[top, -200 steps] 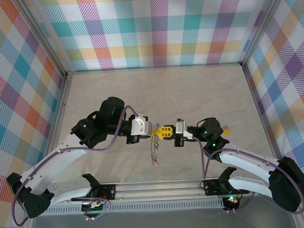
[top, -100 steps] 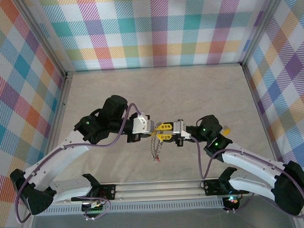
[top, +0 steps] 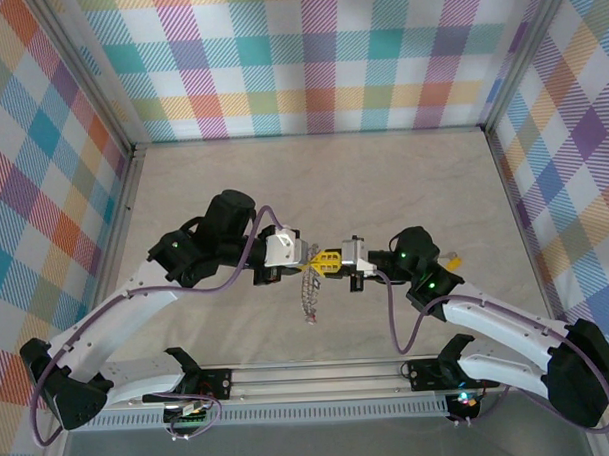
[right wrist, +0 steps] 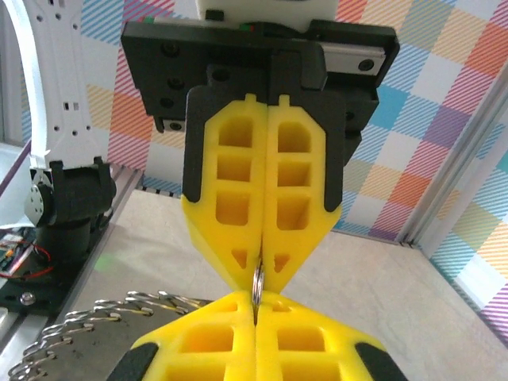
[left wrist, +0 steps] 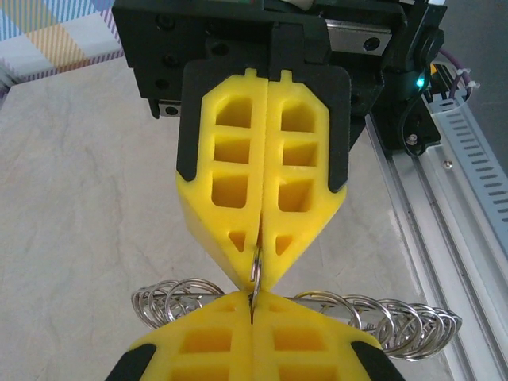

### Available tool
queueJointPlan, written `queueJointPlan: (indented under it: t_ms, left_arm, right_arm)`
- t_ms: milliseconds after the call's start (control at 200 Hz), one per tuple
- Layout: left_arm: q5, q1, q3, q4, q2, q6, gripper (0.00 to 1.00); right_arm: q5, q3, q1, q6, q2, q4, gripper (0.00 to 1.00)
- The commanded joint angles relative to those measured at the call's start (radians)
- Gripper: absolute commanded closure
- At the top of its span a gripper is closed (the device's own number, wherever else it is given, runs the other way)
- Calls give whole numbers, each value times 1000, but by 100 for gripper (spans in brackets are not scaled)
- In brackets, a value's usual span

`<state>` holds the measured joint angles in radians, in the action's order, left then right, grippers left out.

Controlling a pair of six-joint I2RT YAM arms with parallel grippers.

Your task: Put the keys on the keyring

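Observation:
The keyring is a string of linked silver rings (top: pixel 309 298) hanging between my two grippers in the top view. My left gripper (top: pixel 304 261) and right gripper (top: pixel 329 259) meet tip to tip, both shut on the same thin ring, held edge-on (left wrist: pixel 256 276). In the left wrist view my own yellow fingertips (left wrist: pixel 222 313) are at the bottom, the right gripper's fingers (left wrist: pixel 230 190) are above, and more rings (left wrist: pixel 178 295) spread behind. The right wrist view shows the pinched ring (right wrist: pixel 257 283) and the trailing rings (right wrist: pixel 75 327). A small yellow key (top: pixel 452 254) lies by the right arm.
The beige table (top: pixel 383 185) stretches back to plaid walls on three sides. A metal rail (top: pixel 320 376) carrying both arm bases runs along the near edge. Purple cables loop beside each forearm.
The right gripper opened briefly, dipped slightly, and has shut again on the ring. Both gripper tips sit a little lower. The hanging rings have swung slightly.

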<state>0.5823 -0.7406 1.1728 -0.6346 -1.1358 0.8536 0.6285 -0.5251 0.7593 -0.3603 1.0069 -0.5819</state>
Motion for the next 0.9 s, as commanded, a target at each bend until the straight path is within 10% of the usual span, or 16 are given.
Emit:
queueJointPlan:
  t_ms: [0,260,895]
  left_arm:
    - [28,8,2,59,36,-6,100]
    - [21,8,-25,98,42,-45,82]
    - [61,9,-59,155,60,-58,82]
  right_arm:
    - [26,-22,6,-10,-3,3,100]
    - [24,22,6,29,-2,-184,100]
    - [48,28,6,69,-1,-242,100]
